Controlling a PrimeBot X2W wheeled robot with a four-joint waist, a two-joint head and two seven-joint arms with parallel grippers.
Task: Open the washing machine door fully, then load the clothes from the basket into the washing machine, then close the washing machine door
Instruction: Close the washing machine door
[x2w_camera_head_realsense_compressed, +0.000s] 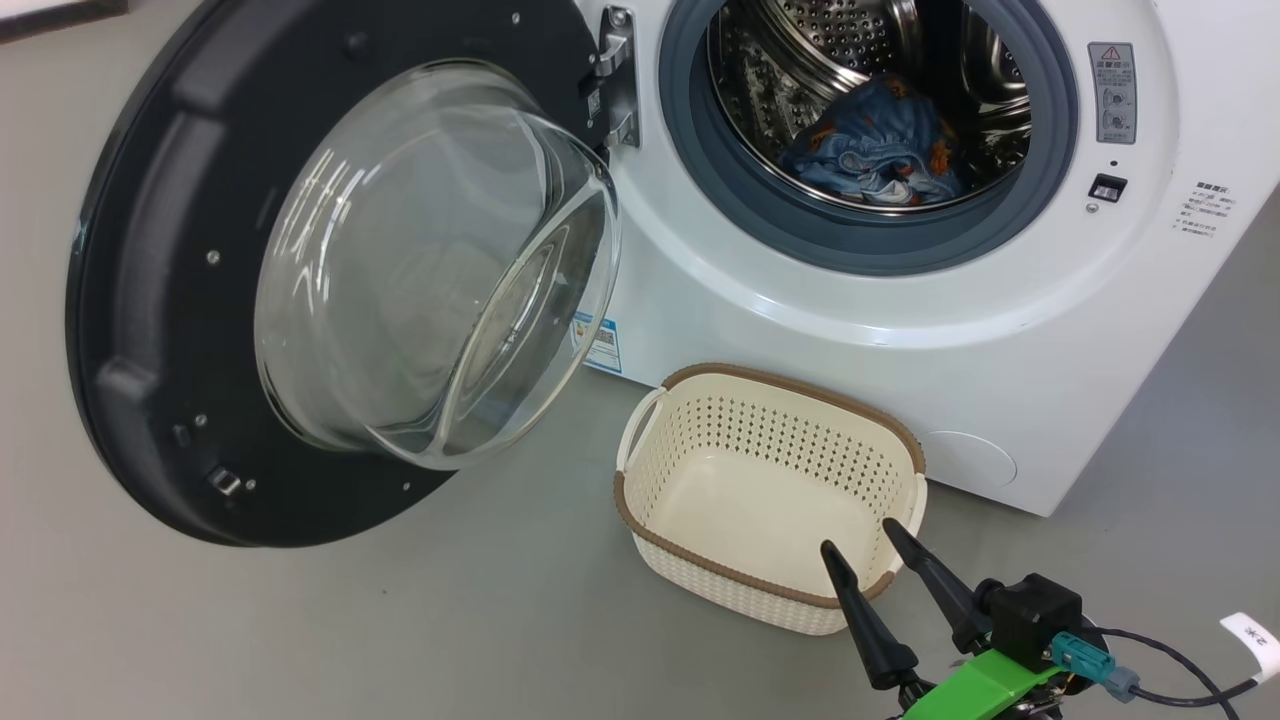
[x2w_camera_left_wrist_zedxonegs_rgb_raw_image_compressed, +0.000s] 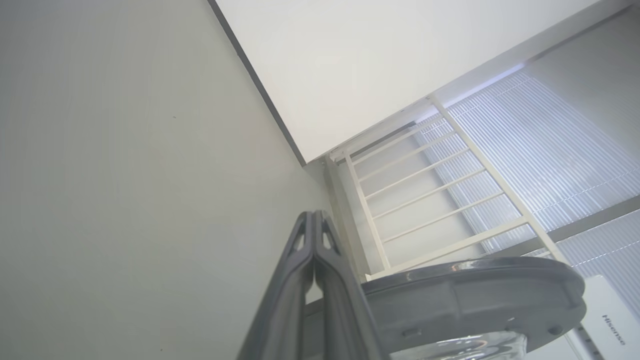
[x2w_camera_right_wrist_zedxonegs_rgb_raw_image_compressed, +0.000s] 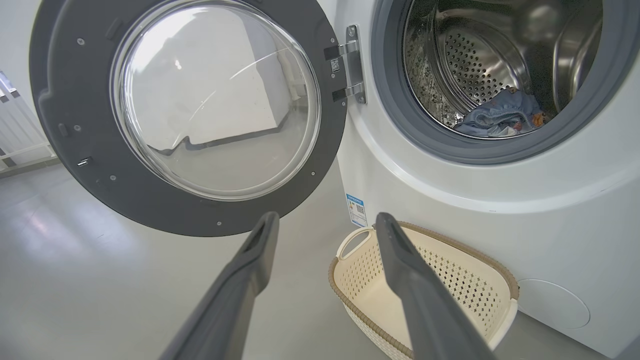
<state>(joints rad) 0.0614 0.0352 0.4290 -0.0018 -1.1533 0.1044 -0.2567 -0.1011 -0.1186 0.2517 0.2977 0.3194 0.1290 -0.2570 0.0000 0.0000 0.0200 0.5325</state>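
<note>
Grey floor: washing machine door is swung wide left; clothes held in drum, basket bare; left gripper clenched, right gripper spread.

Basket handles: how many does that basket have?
2. One handle on the basket end facing the open door; the other handle on the opposite end.

A smooth, pale grey floor carries two things. The white washing machine stands squarely on it. The cream basket sits upright on the floor just in front of the washing machine, below its round opening.
</note>
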